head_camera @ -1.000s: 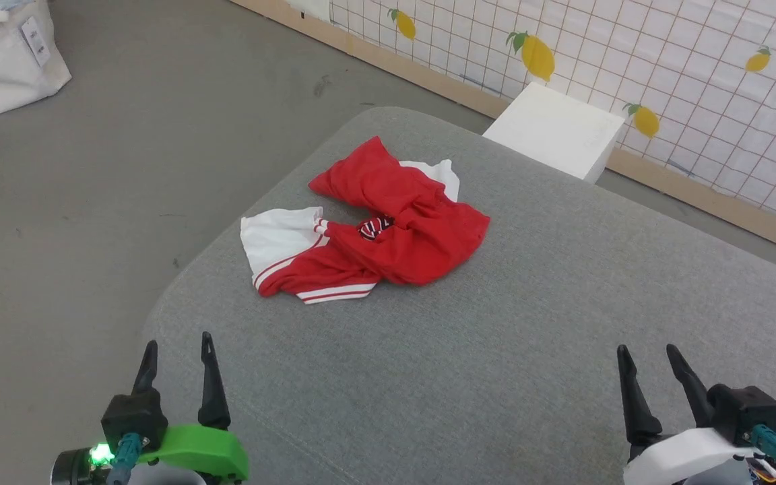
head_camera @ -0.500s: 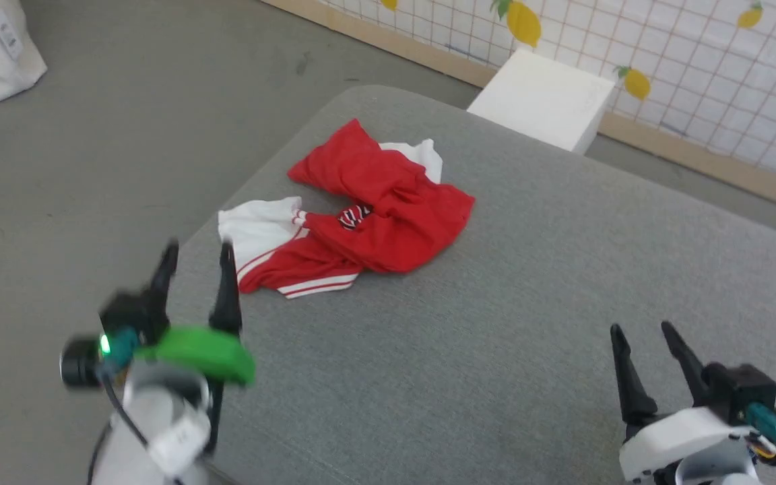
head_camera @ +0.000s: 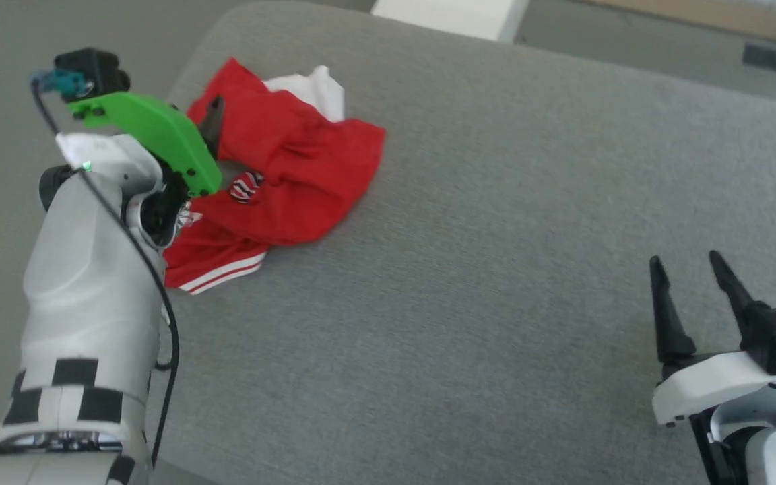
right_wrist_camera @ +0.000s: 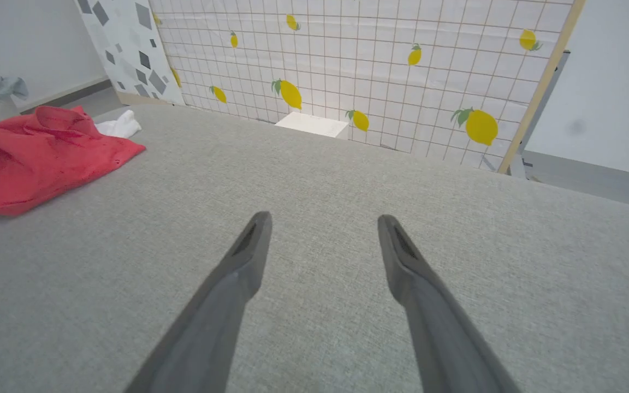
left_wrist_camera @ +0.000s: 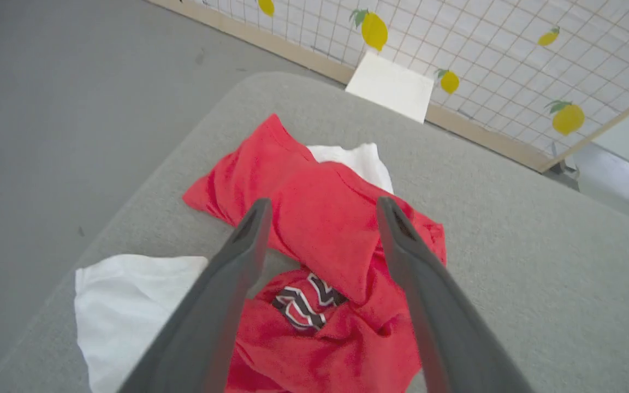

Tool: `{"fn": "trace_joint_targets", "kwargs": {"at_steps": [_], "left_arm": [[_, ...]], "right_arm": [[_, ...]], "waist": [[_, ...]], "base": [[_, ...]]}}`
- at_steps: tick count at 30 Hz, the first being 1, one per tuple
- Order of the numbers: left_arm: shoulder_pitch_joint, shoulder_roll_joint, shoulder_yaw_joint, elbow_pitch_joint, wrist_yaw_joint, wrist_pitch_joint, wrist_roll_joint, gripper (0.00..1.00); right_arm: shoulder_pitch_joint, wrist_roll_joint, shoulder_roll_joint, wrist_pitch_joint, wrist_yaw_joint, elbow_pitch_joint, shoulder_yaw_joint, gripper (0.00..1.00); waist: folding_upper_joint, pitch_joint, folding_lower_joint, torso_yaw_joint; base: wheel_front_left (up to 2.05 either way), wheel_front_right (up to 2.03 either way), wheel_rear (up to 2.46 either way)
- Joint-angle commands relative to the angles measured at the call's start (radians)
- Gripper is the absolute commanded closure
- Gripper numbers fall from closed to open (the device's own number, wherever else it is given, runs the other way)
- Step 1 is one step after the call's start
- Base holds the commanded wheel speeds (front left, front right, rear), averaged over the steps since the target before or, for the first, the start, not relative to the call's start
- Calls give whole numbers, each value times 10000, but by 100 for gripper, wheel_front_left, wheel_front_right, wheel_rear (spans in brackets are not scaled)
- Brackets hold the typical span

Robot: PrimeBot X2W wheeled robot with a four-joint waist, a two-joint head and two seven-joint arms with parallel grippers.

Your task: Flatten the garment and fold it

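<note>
After swinging forward, hovering with left jaws spread wide, garment (left_wrist_camera: pixel 320 229) just ahead between them, readying a flattening grasp; right jaws idling open.

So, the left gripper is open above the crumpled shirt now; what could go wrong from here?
1. The garment is bunched in overlapping folds; the open left gripper, above its red middle, may pinch several layers and lift a lump.
2. The white sleeve lies close to the edge of the table; a pull that way might drag the cloth off.
3. The right gripper is open and far away, so it cannot hold the other side yet.
</note>
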Motion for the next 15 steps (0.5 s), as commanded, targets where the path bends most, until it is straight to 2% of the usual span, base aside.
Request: {"fn": "trace_joint_targets", "kwargs": {"at_steps": [1, 4, 8, 15], "left_arm": [[-300, 43, -163, 300, -53, 546, -159, 0], [-704, 103, -510, 959, -71, 1904, -421, 0], [-875, 97, -818, 1533, -76, 3030, -669, 0], [-502, -99, -1317, 2293, -78, 3574, -606, 0]], "right_arm": [[-156, -101, -6, 61, -15, -159, -54, 0], [-200, -162, -6, 150, -15, -388, -157, 0], [-228, -168, -6, 215, -15, -617, -245, 0], [-274, -168, -6, 274, -15, -779, -376, 0]], "waist": [[0, 1254, -1, -1134], [0, 1557, -1, -1319], [0, 1849, -1, -1413], [0, 2119, -1, -1295]], "base": [[0, 0, 0], [0, 0, 0], [0, 0, 0], [0, 0, 0]]}}
